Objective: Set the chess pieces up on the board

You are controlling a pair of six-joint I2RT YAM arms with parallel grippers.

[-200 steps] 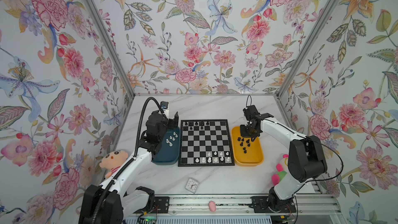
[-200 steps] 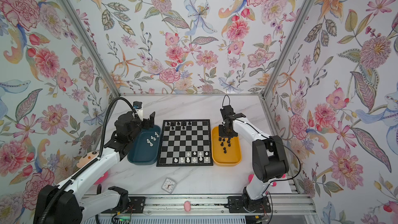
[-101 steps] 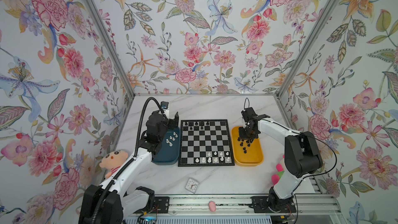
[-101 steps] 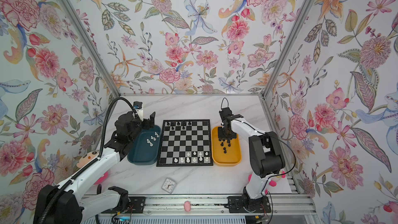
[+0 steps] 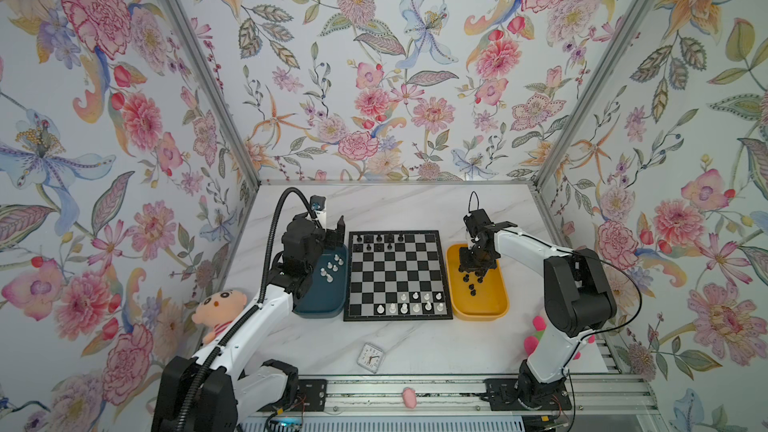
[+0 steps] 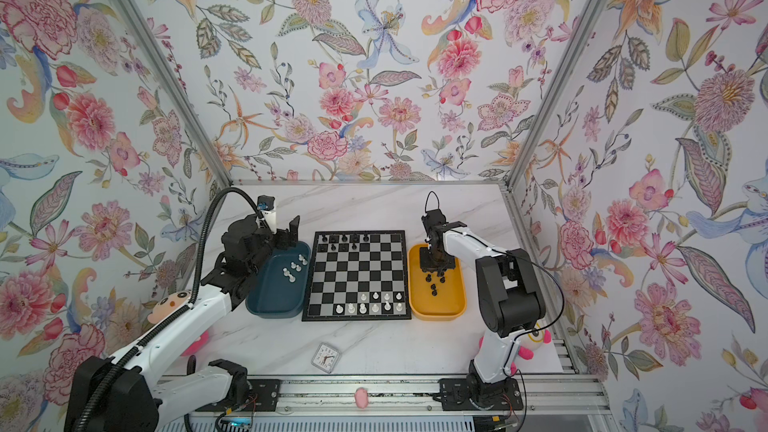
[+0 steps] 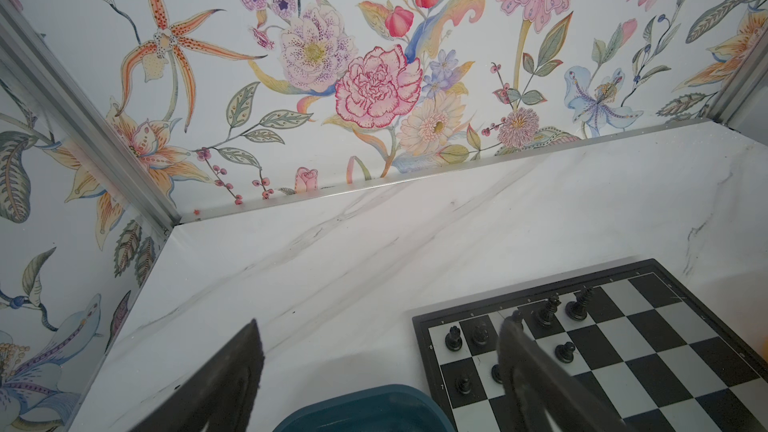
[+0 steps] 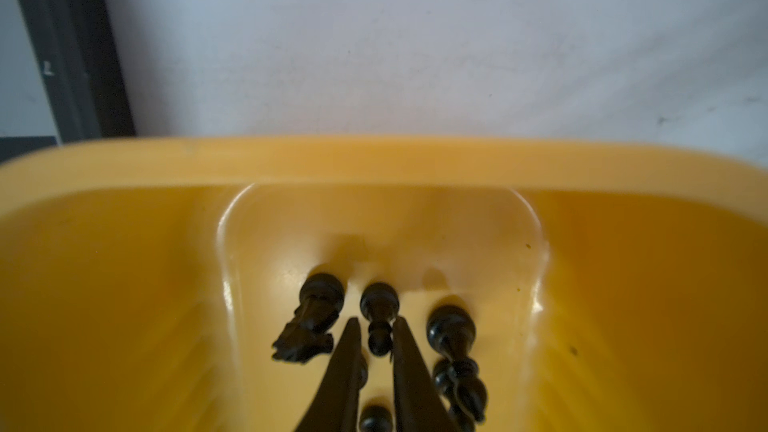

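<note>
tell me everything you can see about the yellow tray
The yellow tray is a glossy, plastic-looking rounded rectangle with a raised rim, lying flat on the marble table just right of the board. Several loose black pieces lie across its middle; the near end is bare. The right gripper reaches in, pinching a black pawn.

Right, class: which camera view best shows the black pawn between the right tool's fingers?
The right wrist view: the black pawn sits close up between the fingers of the right tool. In both top views only tiny dark pieces show under the tool in the yellow tray; the left wrist view misses it.
</note>
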